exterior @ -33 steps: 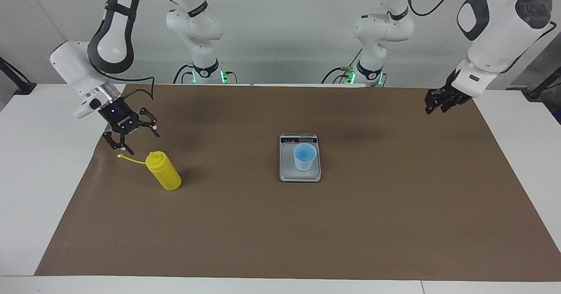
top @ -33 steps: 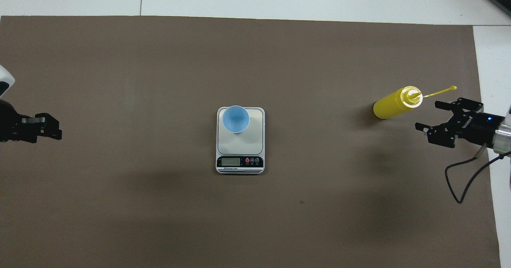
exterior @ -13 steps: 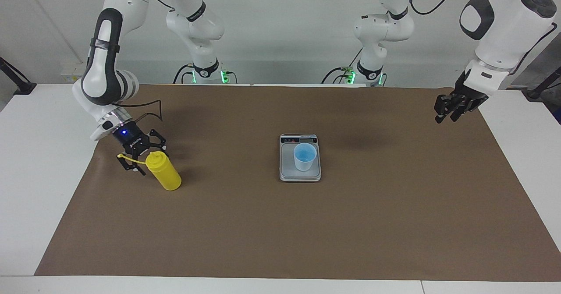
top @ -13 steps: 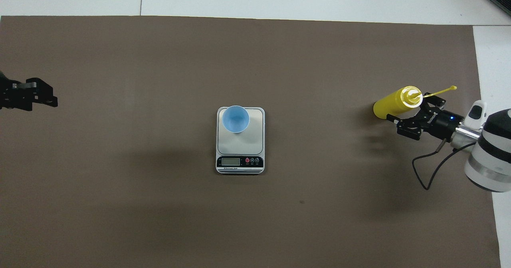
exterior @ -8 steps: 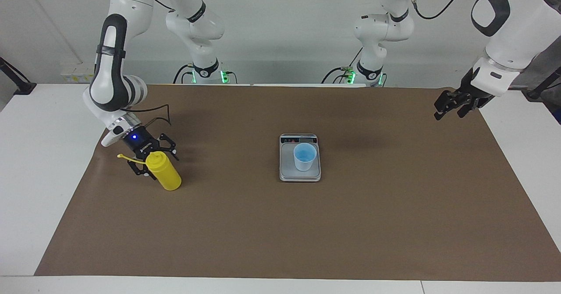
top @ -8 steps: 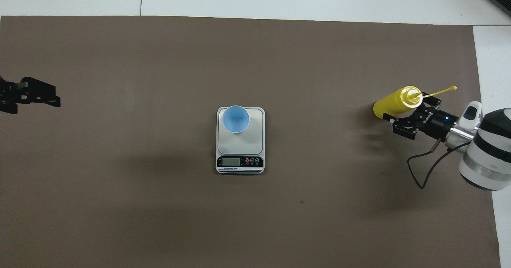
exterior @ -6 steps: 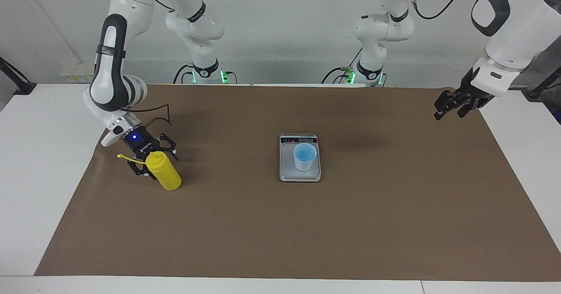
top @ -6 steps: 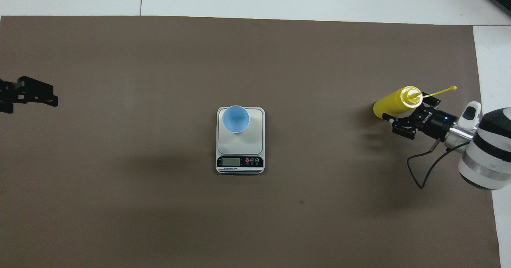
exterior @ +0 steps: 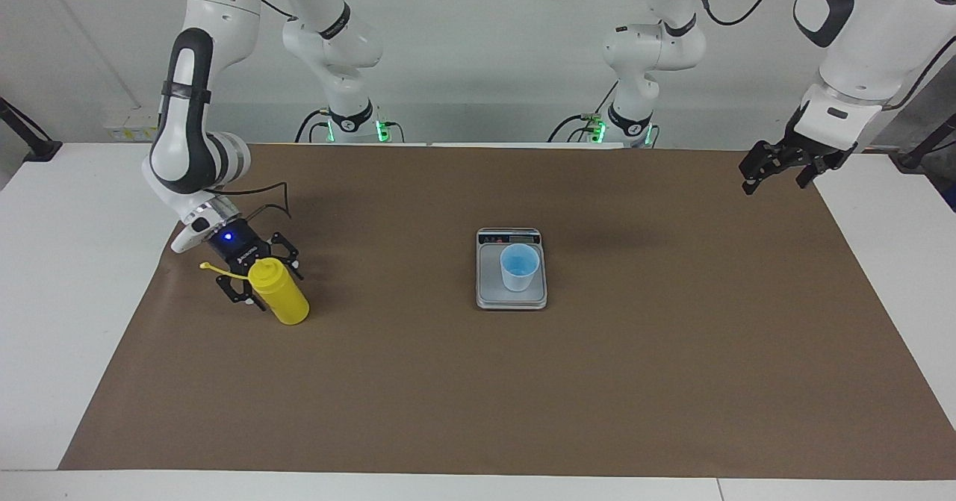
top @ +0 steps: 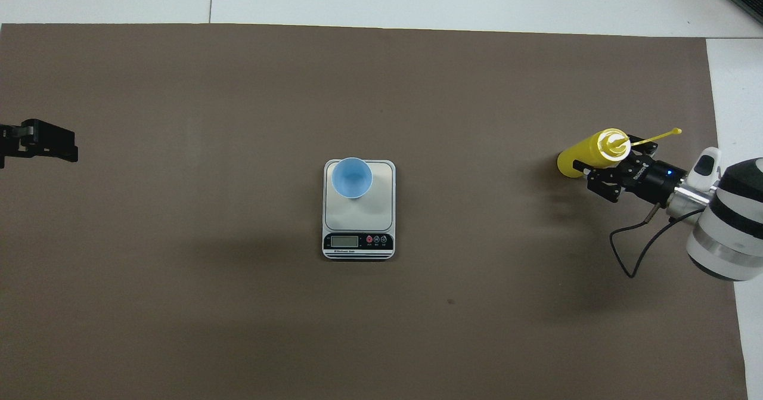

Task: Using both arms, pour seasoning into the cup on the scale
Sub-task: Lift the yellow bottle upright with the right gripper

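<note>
The seasoning, a yellow squeeze bottle (exterior: 284, 299) (top: 581, 152), stands on the brown mat at the right arm's end of the table, its tip strap sticking out sideways. My right gripper (exterior: 270, 283) (top: 587, 174) is low and straddles the bottle's upper part; whether it presses on the bottle cannot be told. The light blue cup (exterior: 519, 266) (top: 351, 177) stands on the silver-grey scale (exterior: 489, 292) (top: 357, 215) at mid-table. My left gripper (exterior: 775, 178) (top: 56, 143) hangs open and empty over the mat's edge at the left arm's end.
A brown mat (exterior: 478, 396) covers most of the white table. The right arm's black cable (top: 632, 257) loops over the mat beside the bottle. The scale's display strip (top: 357, 242) faces the robots.
My right gripper has come down and slid in around the bottle, which has not moved. My left gripper has lifted a little, turned, and spread open.
</note>
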Robot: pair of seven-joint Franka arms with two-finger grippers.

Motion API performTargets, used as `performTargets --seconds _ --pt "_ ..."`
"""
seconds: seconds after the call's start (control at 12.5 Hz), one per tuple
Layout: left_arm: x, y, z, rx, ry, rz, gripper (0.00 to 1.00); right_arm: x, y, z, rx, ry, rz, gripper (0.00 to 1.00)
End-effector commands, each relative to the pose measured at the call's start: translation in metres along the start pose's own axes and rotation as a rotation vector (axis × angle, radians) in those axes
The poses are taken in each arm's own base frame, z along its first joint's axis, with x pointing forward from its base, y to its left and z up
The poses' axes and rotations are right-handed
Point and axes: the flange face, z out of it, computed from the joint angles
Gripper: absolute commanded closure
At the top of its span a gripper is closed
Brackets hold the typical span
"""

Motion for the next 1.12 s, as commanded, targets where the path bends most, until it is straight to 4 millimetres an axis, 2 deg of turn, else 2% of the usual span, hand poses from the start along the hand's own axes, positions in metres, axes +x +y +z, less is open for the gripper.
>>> performTargets --seconds 0.0,0.08,0.16,0.4,0.64,1.04 --pt "-0.004 -0.004 -0.004 0.011 0.006 0.009 0.0 0.005 0.003 0.005 -0.012 0.018 -0.002 0.51" --pt "-0.003 -0.004 -0.004 0.011 0.007 0.01 0.0 0.007 0.001 0.008 -0.006 0.018 0.005 0.6" --pt "-0.003 -0.004 -0.004 0.009 0.007 0.01 0.0 0.01 0.001 0.008 -0.007 0.02 0.014 0.65" --pt "-0.004 -0.001 -0.005 0.0 0.005 0.018 0.0 0.027 -0.004 0.005 -0.035 0.005 0.006 0.66" --pt "-0.004 0.007 -0.004 -0.001 0.004 0.033 0.0 0.056 -0.021 0.013 -0.04 -0.003 -0.034 0.64" --pt "-0.006 0.005 -0.006 -0.002 0.007 0.024 0.0 0.108 -0.045 0.019 -0.038 -0.094 -0.059 0.64"
